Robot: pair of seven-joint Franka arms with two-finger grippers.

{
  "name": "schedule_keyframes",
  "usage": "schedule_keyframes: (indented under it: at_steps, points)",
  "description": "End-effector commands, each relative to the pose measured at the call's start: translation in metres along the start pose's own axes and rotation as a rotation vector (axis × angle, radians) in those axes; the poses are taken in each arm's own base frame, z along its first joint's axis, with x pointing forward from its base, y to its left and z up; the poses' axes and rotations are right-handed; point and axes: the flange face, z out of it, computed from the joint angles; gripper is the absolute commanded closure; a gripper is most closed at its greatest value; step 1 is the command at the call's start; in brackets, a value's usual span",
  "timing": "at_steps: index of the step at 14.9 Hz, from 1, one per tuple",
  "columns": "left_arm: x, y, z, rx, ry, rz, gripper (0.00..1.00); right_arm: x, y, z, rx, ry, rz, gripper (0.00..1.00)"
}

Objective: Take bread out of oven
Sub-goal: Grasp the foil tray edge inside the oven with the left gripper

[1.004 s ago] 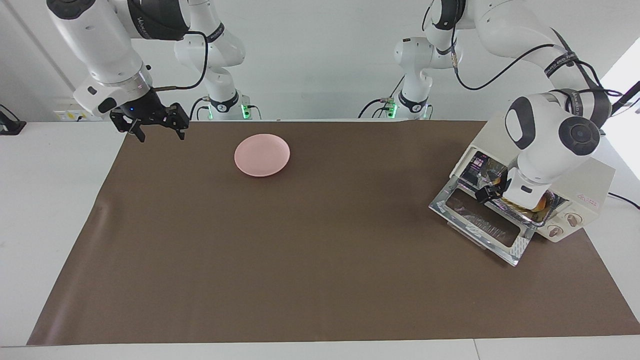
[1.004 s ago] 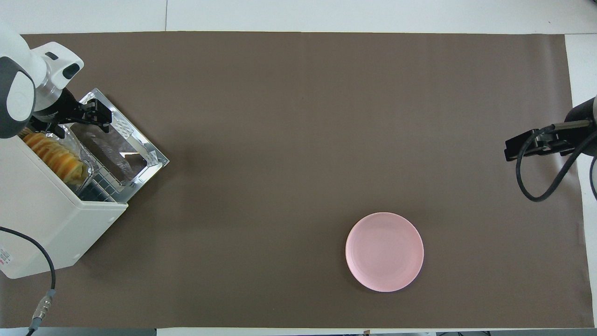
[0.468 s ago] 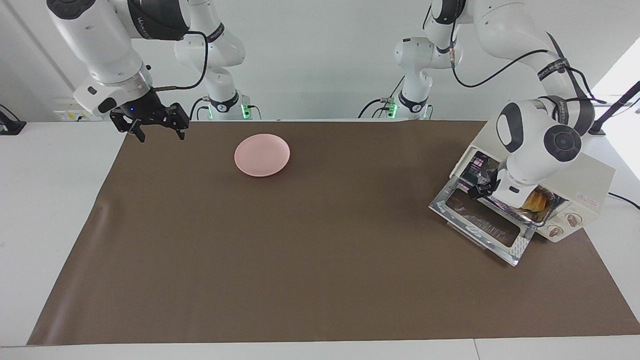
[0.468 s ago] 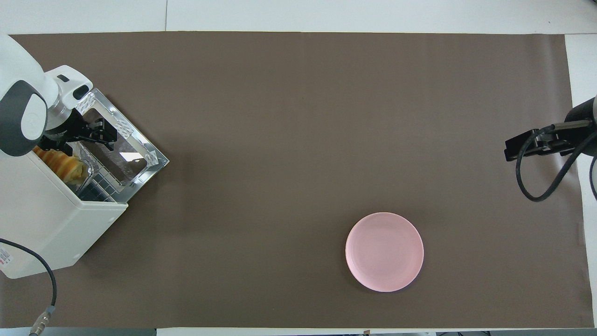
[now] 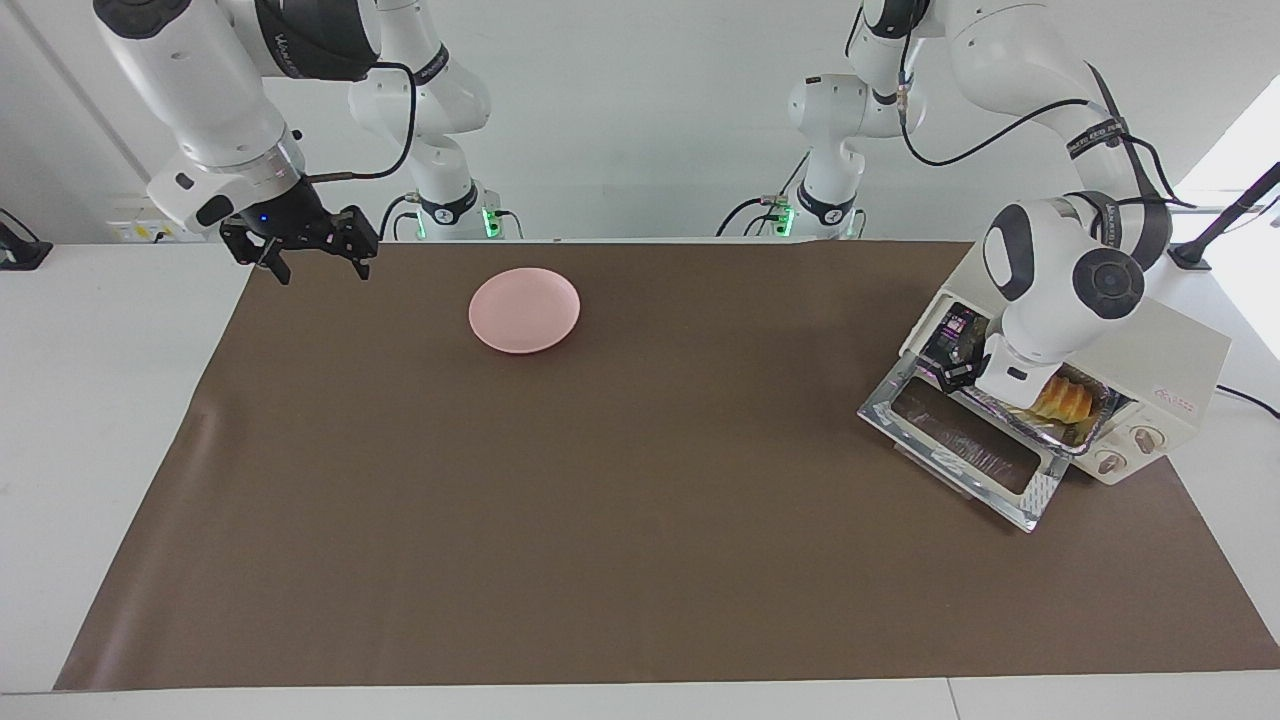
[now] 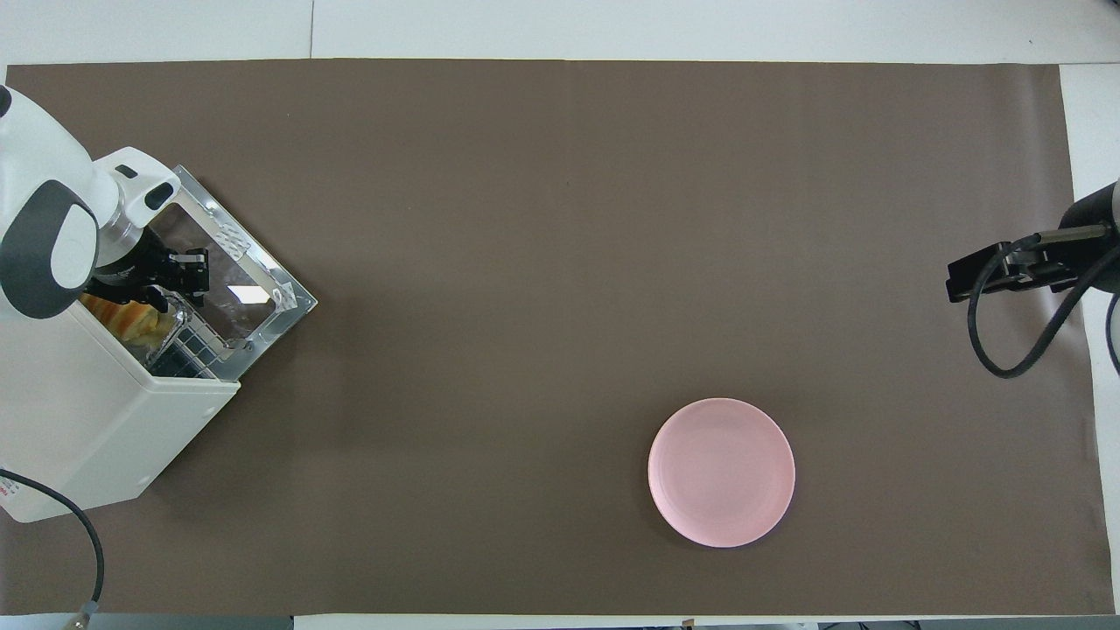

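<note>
The left gripper (image 5: 962, 372) is down at the mouth of the oven (image 5: 1170, 350), over the hinge end of the dropped door (image 5: 960, 440) and right at the edge of the foil tray (image 5: 1050, 425). Its fingers are half open and closing, but whether the tray's rim is between them I cannot tell; the wrist hides them from the facing camera, and from overhead (image 6: 179, 278) only the dark links show.

The bread (image 5: 1063, 398) lies in the foil tray at the oven's opening, just beside the gripper, with the tray's rim reaching out over the door's hinge. From overhead only a sliver of the bread (image 6: 131, 319) shows past the wrist. The oven sits at the left arm's end of the brown mat (image 5: 640, 500), its two knobs facing out.

A pink plate (image 5: 524, 309) rests on the mat well apart from the oven, toward the right arm's end.

The right gripper (image 5: 312, 258) waits in the air over the mat's edge at its own end, fingers spread wide and holding nothing.
</note>
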Motion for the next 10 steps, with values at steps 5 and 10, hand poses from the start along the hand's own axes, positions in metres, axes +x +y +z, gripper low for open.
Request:
schedule_keyframes:
  at_steps: [5, 10]
  points:
    - [-0.013, -0.017, 0.008, 0.036, 0.022, -0.009, 1.0, -0.006, 0.001, -0.002, 0.012, -0.006, -0.019, 0.0]
    - [-0.007, -0.007, -0.009, 0.054, 0.054, -0.002, 1.0, -0.006, 0.001, -0.002, 0.012, -0.006, -0.019, 0.0]
